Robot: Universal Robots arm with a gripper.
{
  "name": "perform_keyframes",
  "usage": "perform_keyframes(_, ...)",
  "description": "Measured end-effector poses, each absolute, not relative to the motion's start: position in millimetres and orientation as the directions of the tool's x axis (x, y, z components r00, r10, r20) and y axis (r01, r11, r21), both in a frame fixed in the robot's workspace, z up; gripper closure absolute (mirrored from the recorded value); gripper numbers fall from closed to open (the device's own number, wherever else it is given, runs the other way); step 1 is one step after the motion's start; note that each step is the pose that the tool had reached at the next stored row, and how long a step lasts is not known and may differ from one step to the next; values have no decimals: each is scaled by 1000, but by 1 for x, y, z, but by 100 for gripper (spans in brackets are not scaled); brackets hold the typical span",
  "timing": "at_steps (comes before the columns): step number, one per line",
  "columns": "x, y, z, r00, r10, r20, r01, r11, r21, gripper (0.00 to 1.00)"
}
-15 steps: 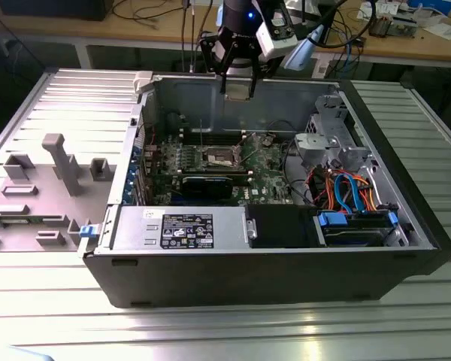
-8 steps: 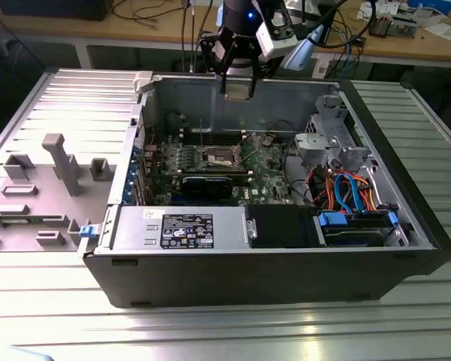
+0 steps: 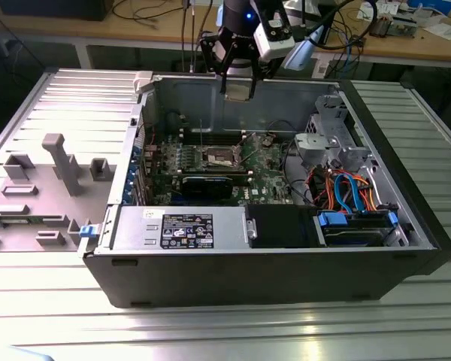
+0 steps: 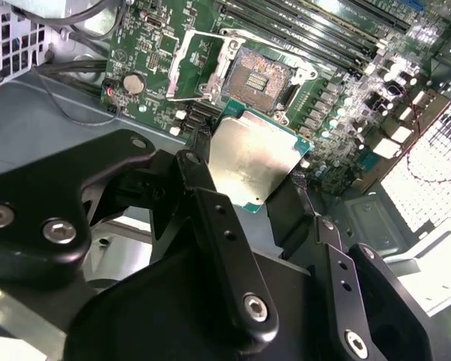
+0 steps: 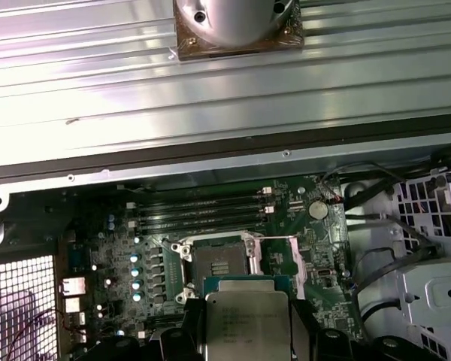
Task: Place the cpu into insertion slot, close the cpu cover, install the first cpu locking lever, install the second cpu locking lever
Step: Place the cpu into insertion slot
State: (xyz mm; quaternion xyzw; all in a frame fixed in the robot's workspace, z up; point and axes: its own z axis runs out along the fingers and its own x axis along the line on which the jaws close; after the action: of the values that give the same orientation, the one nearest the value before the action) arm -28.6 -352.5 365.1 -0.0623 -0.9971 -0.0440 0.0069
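My gripper (image 3: 239, 89) hangs above the open computer case, over its far wall. It is shut on the cpu (image 4: 249, 159), a flat square chip with a silver-grey top, held by its edges between two black fingers (image 4: 210, 218). The cpu (image 5: 244, 323) hovers well above the green board. Beyond it on the board lies the insertion slot (image 4: 261, 75) (image 5: 216, 263) (image 3: 218, 156), dark-centred and uncovered. The cpu cover (image 4: 199, 60) (image 5: 280, 259), a thin silvery frame, is swung open beside the slot.
Memory slots (image 5: 203, 210) run along the far side of the socket. A silver-grey power supply (image 3: 188, 226) fills the case's near side. A grey drive cage (image 3: 331, 139) and orange and blue cables (image 3: 346, 188) stand at the exterior view's right. A grey fixture (image 3: 60, 162) is outside the case on the exterior view's left.
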Motion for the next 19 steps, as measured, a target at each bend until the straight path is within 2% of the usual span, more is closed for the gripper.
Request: perform_keyframes(19,-29,-352,362,-958,288,19,288,954,87,45)
